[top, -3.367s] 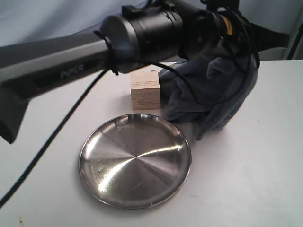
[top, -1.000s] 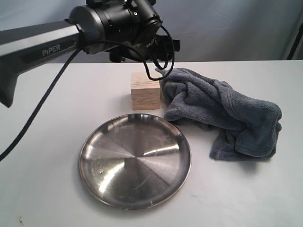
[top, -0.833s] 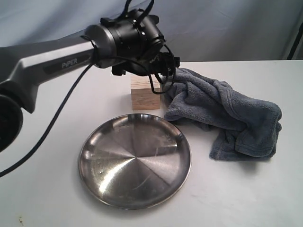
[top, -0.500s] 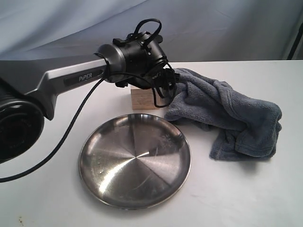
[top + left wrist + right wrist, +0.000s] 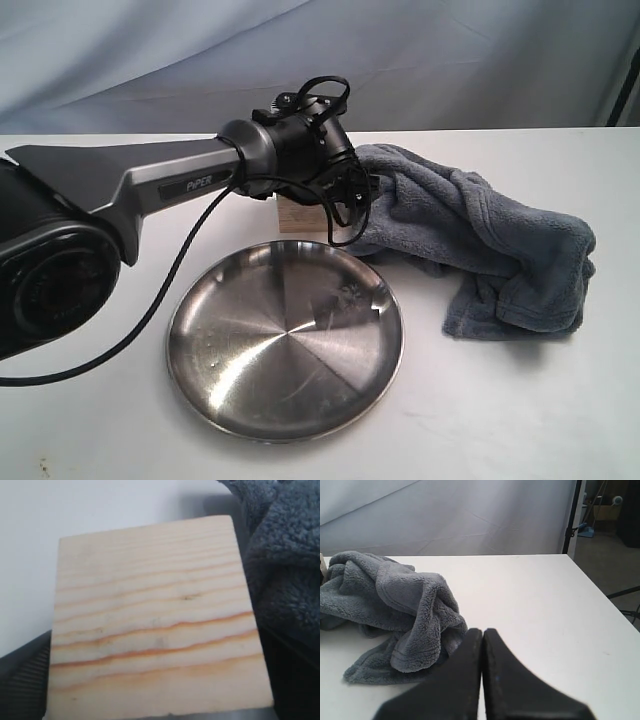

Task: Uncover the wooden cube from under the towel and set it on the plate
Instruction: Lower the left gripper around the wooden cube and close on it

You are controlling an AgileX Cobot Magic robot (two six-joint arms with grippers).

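Note:
The wooden cube [image 5: 299,217] stands on the white table just behind the steel plate [image 5: 285,340], mostly hidden by my left arm in the exterior view. In the left wrist view its grained top [image 5: 155,625] fills the picture. My left gripper [image 5: 160,680] is low over it, open, with a dark finger [image 5: 22,685] on each side of the block. The blue-grey towel [image 5: 470,240] lies crumpled to the right, touching the cube's side [image 5: 285,555]. My right gripper [image 5: 482,632] is shut and empty, held high above the table, well away from the towel.
The table's right edge [image 5: 600,595] drops off past the towel, with a black stand pole [image 5: 572,515] beyond it. A pale blue backdrop cloth [image 5: 450,60] hangs behind the table. The left arm's cable [image 5: 150,300] trails over the table left of the plate.
The left arm let go of the towel on the right, swung back left and came down over the cube. The towel now lies still; cube and plate have not moved.

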